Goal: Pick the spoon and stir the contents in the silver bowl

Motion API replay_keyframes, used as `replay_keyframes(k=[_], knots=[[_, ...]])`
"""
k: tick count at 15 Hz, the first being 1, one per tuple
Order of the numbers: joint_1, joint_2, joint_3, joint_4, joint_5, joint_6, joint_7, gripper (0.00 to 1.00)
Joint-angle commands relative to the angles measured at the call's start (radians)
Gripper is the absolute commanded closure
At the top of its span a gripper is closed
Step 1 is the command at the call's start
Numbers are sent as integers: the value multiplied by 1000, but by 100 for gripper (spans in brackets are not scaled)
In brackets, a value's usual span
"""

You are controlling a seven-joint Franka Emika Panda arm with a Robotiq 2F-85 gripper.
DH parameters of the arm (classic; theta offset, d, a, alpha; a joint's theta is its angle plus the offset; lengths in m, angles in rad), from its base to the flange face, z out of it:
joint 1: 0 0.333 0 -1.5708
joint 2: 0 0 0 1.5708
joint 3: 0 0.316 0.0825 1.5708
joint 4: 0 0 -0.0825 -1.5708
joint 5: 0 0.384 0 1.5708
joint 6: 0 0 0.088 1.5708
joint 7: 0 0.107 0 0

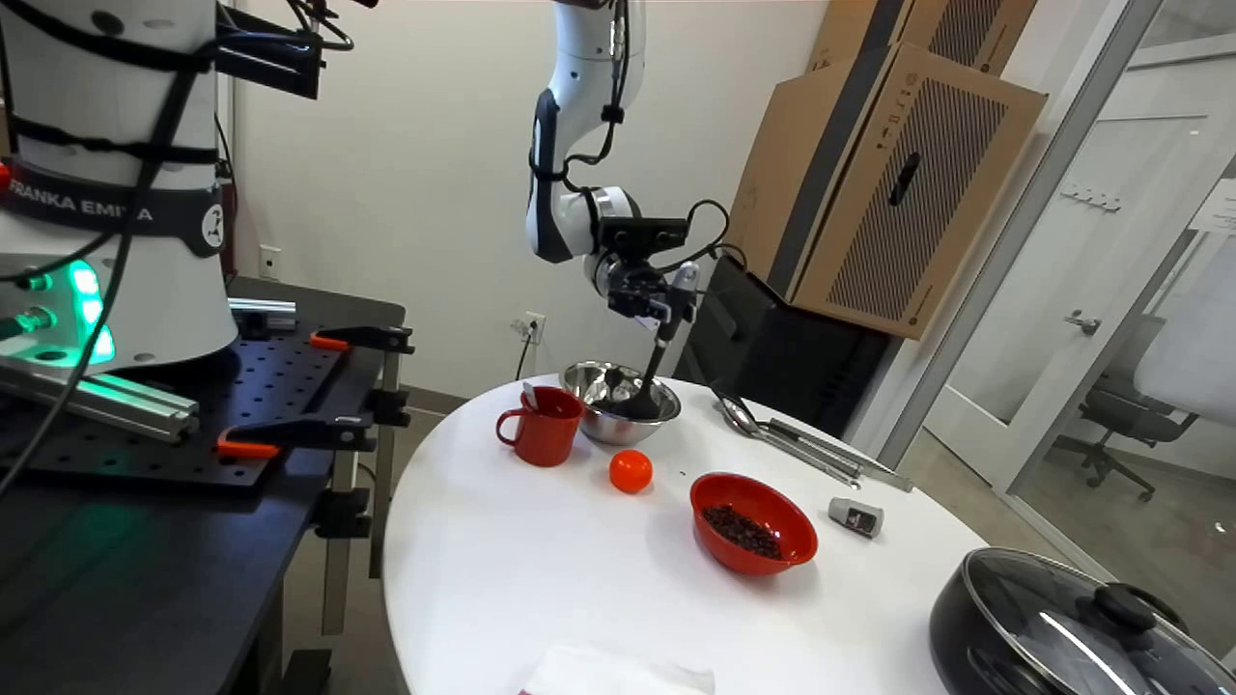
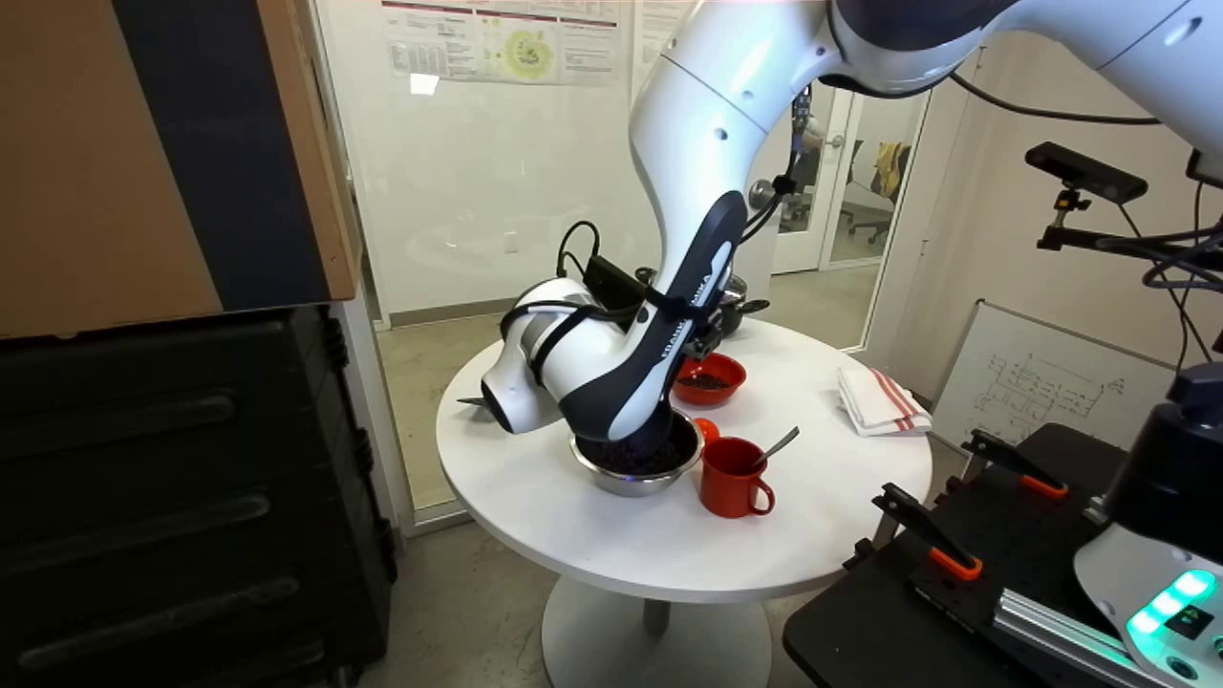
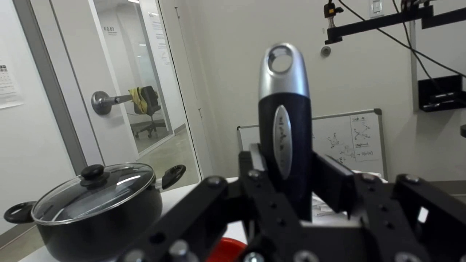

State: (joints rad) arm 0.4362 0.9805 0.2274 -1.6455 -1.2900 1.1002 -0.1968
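Note:
The black spoon (image 1: 655, 367) stands tilted, its rounded scoop down inside the silver bowl (image 1: 610, 427) in an exterior view. My gripper (image 1: 668, 307) is above the bowl, shut on the spoon's handle. In the wrist view the handle (image 3: 285, 142), with a silver end and oval label, stands upright between the fingers of the gripper (image 3: 287, 169), both against it. The silver bowl (image 2: 634, 485) also shows in an exterior view, with dark contents partly visible; there the arm hides the gripper and spoon.
A red mug (image 1: 548, 432) with a metal utensil stands close beside the silver bowl. An orange-red ball (image 1: 631, 471), a red bowl (image 1: 715, 536) of dark beans, tongs (image 1: 801, 449), a grey shaker (image 1: 856, 517), a black pot (image 1: 1004, 632) and a towel (image 2: 881, 401) share the round table.

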Motion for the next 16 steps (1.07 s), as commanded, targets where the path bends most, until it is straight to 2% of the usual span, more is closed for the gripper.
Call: replay_keyframes(k=[1,7,11,16], knots=[[4,8,13,2,-18,-69,-150,92],[-29,20,64,6,-11,-1,-423,92],[-22,46,62,29,-3,33,-355,92],[0,68,36,49,-24,17,-244,92]])
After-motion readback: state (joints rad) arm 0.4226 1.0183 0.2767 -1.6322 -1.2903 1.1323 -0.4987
